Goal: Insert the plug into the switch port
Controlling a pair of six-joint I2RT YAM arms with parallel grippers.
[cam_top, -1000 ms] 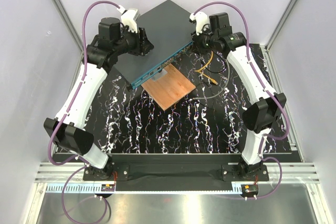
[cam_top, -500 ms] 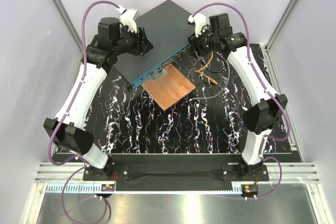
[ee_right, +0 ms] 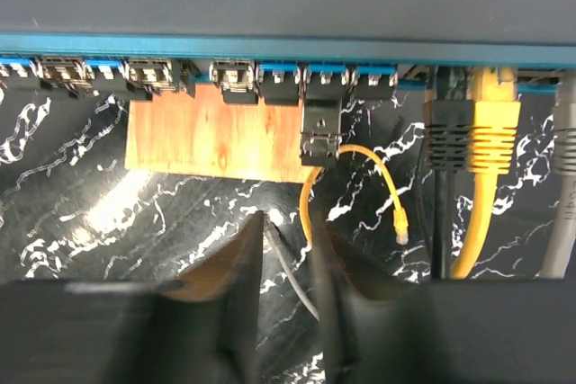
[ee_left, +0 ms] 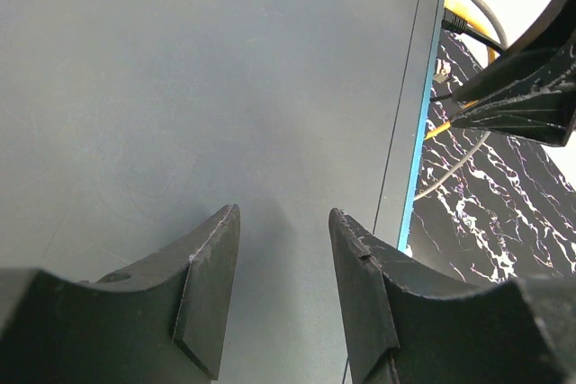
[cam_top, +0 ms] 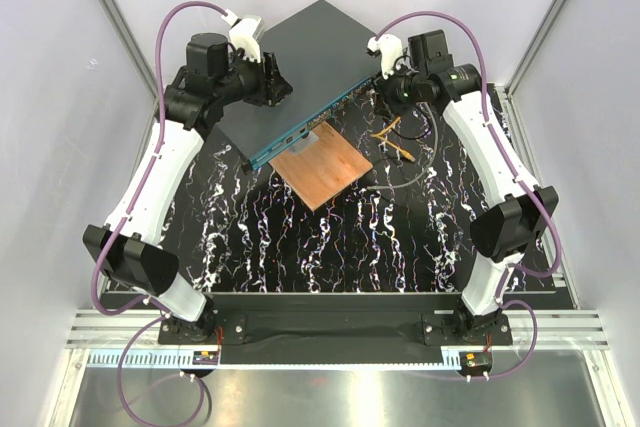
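The switch (cam_top: 305, 52) is a flat dark grey box with a blue socket face (cam_top: 300, 134) towards the mat. My left gripper (cam_top: 277, 87) is open, its fingers spread just over the switch's top (ee_left: 225, 87). My right gripper (cam_top: 386, 89) is open and empty, a short way back from the blue face (ee_right: 270, 47). A black plug (ee_right: 321, 130) sits in a socket straight ahead of my right gripper (ee_right: 288, 220). A thin yellow cable (ee_right: 360, 155) loops behind it to a loose yellow end (ee_right: 400, 222).
A brown square board (cam_top: 322, 169) lies on the marbled mat, partly under the blue face. A thick yellow plug (ee_right: 490, 114) and a grey cable (ee_right: 562, 146) sit in sockets at the right. The grey cable's loose end lies on the mat below my right fingers.
My right gripper has drawn back to the right, away from the switch's blue face. The left arm and the switch have not moved.
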